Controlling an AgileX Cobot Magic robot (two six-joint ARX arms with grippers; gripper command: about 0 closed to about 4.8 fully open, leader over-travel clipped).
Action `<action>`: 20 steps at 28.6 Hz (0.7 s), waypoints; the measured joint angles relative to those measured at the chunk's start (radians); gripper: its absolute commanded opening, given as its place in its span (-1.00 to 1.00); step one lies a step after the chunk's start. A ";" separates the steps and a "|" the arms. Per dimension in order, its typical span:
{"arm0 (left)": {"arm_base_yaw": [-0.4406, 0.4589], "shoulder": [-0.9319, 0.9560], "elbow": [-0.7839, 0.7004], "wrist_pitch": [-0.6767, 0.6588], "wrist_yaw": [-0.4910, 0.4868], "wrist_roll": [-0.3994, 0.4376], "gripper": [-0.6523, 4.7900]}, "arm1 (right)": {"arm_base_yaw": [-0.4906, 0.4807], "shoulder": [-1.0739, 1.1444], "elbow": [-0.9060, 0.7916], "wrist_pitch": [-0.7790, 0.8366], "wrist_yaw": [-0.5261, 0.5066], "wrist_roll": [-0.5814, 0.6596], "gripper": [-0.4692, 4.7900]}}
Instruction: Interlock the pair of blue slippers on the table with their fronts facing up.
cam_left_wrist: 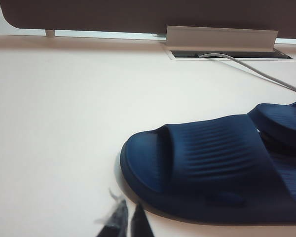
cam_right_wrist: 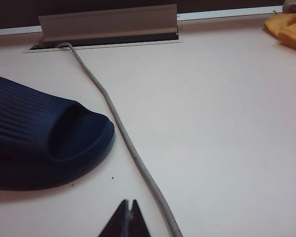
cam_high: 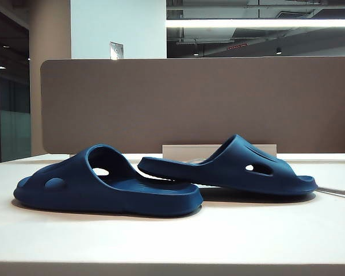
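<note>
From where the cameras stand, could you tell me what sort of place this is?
Probably an open-plan office: a brown desk partition panel backs the white table, a cable runs from its grommet slot, and strip lighting hangs from an exposed ceiling.

I see the pair of slippers (cam_high: 161,178) on the desk (cam_high: 172,241), the left slipper (cam_high: 103,187) nearer, the right slipper (cam_high: 236,167) behind, heels overlapping. The partition (cam_high: 198,103) stands behind them. My left tool (cam_left_wrist: 128,219) hangs just beside the left slipper's toe, and my right tool (cam_right_wrist: 127,217) near the cable (cam_right_wrist: 128,143).
</note>
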 measured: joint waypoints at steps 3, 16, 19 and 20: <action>0.000 0.000 0.000 0.000 0.000 0.000 -0.68 | 0.000 0.000 0.000 0.000 0.000 0.000 -0.78; 0.000 0.000 0.000 0.000 0.033 -0.171 -0.68 | 0.001 0.000 0.000 0.000 -0.033 0.124 -0.78; 0.000 0.000 0.000 0.000 0.095 -0.353 -0.68 | 0.001 0.000 0.000 0.000 -0.116 0.287 -0.78; 0.000 0.000 0.000 0.001 0.116 -0.390 -0.68 | 0.001 0.000 0.000 0.001 -0.145 0.322 -0.78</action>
